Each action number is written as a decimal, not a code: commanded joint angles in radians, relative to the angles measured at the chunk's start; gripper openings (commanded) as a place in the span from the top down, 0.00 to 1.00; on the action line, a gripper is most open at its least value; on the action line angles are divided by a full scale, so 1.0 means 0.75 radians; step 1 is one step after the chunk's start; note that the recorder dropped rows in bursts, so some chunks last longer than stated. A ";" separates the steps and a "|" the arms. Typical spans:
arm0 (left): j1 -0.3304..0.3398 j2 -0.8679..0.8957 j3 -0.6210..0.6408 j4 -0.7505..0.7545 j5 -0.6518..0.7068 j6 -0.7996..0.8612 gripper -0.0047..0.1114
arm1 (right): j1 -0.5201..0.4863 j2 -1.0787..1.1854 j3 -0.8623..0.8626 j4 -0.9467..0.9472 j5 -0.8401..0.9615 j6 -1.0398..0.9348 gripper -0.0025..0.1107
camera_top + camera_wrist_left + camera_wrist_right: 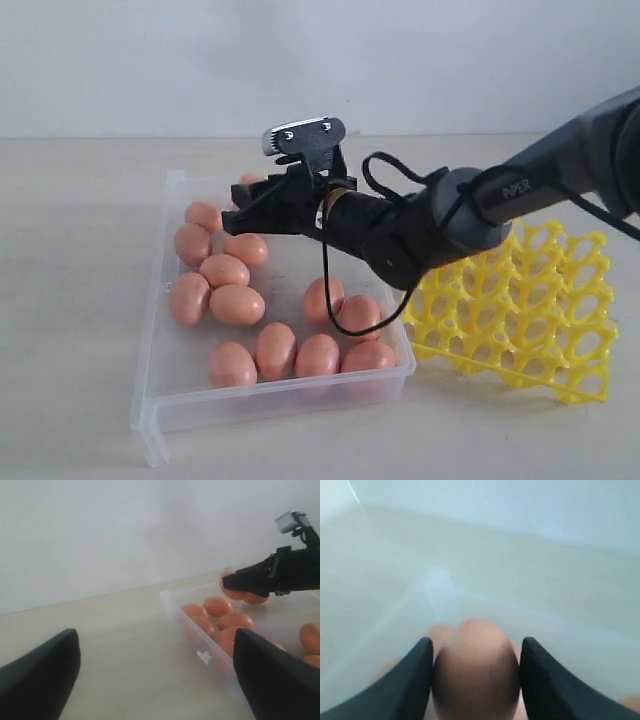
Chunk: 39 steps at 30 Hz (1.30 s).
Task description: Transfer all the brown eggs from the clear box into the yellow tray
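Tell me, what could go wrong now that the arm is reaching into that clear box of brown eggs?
1. The right arm's jaws hug one smooth orange-brown egg on both sides. Too hard a squeeze could crack it, and too light a grip may let it slip when lifted.
2. Neighbouring eggs lie close by in the clear shallow plastic box, so the jaws might knock them.
3. The bright yellow lattice egg tray sits beyond the box wall, which the egg could bump while crossing.

A plain pale wall [320, 60] rises behind a light beige tabletop [80, 300] under soft, even light.
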 commanded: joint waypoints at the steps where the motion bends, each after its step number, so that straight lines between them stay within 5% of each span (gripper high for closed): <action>1: -0.003 -0.005 0.005 -0.009 -0.010 -0.010 0.29 | -0.001 -0.029 0.154 -0.001 -0.679 -0.082 0.98; 16: -0.003 -0.005 0.005 -0.009 -0.010 -0.010 0.29 | -0.033 -0.286 0.624 0.210 -0.688 -0.366 0.98; 27: -0.003 -0.005 0.005 -0.009 -0.010 -0.010 0.29 | -0.426 -0.524 1.006 0.234 -0.688 -0.290 0.98; 34: -0.003 -0.005 0.005 -0.009 -0.010 -0.010 0.29 | -0.577 -0.524 1.039 0.116 -0.688 -0.328 0.98; 39: -0.003 -0.005 0.005 -0.009 -0.010 -0.010 0.29 | -0.684 -0.462 1.013 0.147 -0.688 -0.063 0.98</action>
